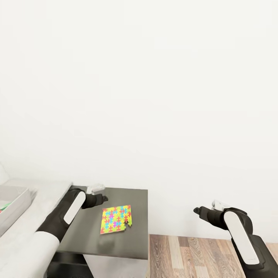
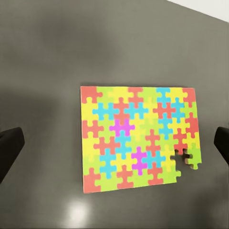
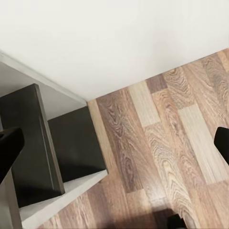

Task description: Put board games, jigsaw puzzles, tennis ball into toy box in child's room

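Puzzle: jigsaw puzzle [image 1: 116,219] flat on dark surface [image 1: 88,235], long axis toward 3 o'clock; no readable writing.
Left end effector [image 2: 114,145]: wide, empty.
Right end effector [image 3: 114,143]: wide, empty.

Table [image 1: 116,235] top: dark grey, smooth, slight sheen with a soft glare spot. Puzzle [image 2: 138,138]: matt, foam-like pieces in bright colours, one corner piece loose. Floor [image 3: 167,143]: wood-grain planks, satin finish. Wall [image 1: 154,77]: plain matt white. Arm shells: glossy white and black plastic.
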You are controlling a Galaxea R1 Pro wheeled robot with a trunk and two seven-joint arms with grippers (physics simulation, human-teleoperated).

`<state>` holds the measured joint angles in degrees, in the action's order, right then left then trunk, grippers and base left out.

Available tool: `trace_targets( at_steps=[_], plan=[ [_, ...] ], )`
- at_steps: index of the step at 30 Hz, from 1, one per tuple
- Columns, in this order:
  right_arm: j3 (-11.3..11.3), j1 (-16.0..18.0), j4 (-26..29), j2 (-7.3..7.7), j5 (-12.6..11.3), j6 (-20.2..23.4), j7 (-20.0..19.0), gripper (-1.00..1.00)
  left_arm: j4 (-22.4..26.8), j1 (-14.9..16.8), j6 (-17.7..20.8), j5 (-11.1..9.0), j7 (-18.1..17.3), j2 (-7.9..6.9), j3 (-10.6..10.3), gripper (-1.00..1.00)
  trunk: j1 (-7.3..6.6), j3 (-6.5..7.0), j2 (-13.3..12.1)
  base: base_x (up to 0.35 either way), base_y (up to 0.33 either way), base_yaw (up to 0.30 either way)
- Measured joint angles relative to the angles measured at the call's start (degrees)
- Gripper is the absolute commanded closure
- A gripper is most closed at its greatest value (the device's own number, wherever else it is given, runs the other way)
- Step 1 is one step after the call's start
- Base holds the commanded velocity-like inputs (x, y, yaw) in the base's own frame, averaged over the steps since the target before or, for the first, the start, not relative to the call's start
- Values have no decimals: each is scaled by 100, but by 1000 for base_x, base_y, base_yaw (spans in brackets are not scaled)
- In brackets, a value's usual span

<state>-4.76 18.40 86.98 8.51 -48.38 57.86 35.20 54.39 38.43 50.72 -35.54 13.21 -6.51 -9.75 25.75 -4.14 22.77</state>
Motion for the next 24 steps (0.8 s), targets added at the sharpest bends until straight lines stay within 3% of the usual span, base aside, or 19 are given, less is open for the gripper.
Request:
trace_targets(
  at_steps=[5, 9, 13, 17, 24],
  plan=[
    [-17, 0, -4, 3, 3, 0, 0, -100, -78, 0, -52, 184, 10, 191, -3, -100, 0, -46, 0, 0, 0, 0],
    [-31, 0, 18, 8, 3, -1, 0, -100, -491, 13, -691, 910, 14, 512, 2, -100, 0, -83, 0, 0, 0, 0],
    [-33, 0, 7, 6, 3, -1, 0, -100, -921, 25, -1035, 1524, 15, 809, -2, -100, 0, -120, 0, 0, 0, 0],
    [-46, 0, 10, 22, 4, 0, 0, -100, -1004, 27, -1174, 1655, 16, 892, 11, -100, 0, -157, 0, 0, 0, 0],
    [-52, 0, 3, 14, 3, -6, 0, -100, -1031, 28, -1504, 1681, 9, 855, 51, -100, 0, -221, 1, 0, 0, 0]
  ],
)
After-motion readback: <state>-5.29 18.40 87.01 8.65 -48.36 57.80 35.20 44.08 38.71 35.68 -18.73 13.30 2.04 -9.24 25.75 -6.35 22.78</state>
